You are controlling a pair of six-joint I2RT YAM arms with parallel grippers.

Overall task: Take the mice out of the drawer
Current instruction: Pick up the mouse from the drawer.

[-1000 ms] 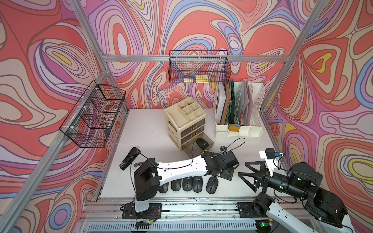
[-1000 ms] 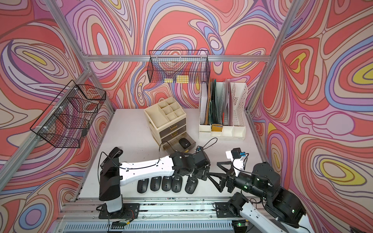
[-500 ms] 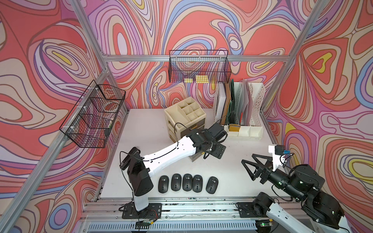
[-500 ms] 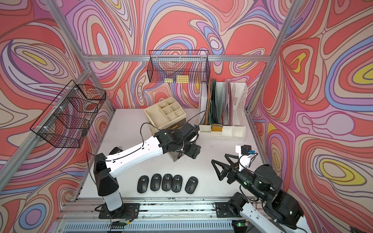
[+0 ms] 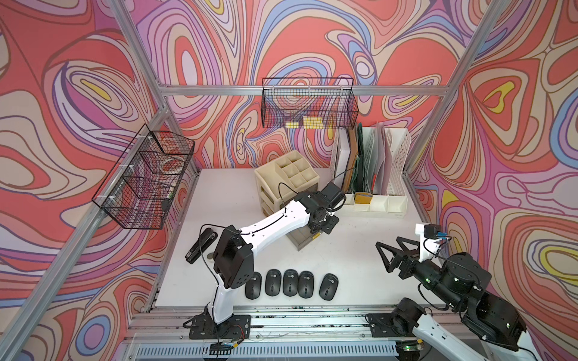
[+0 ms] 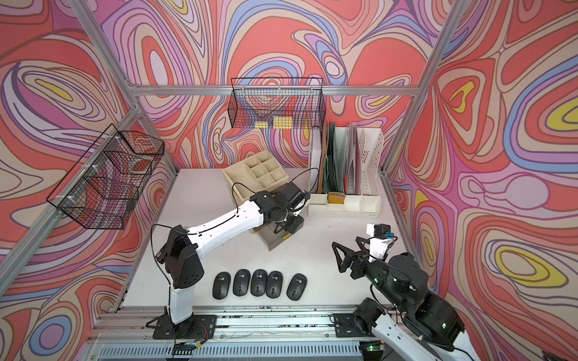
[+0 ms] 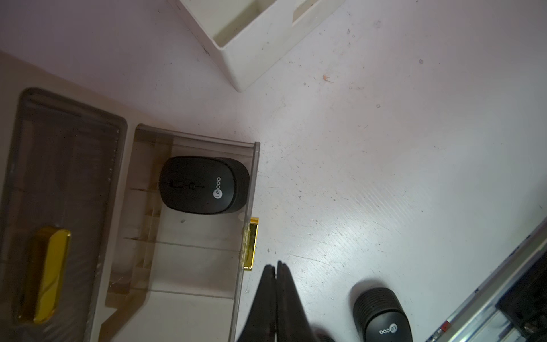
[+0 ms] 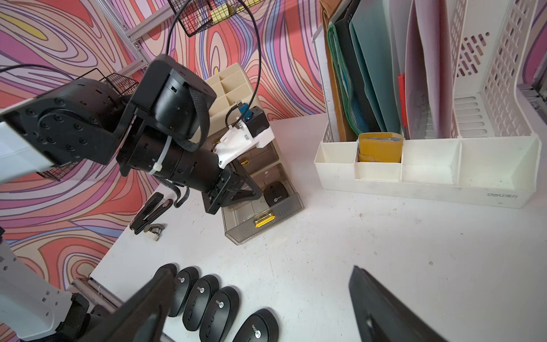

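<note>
In the drawer (image 7: 192,237), one mouse (image 7: 204,185), apart from the left claw (image 7: 276,265)

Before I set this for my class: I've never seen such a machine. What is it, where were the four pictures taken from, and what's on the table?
The left arm and right arm are robots at a white table. Two pictures come from two overhead cameras, two from cameras on the arms' wrists. Five mice lie in a row at the front; a sixth mouse lies in the open drawer. A stapler and file rack sit nearby. The left jaws are shut, the right open; both empty.
</note>
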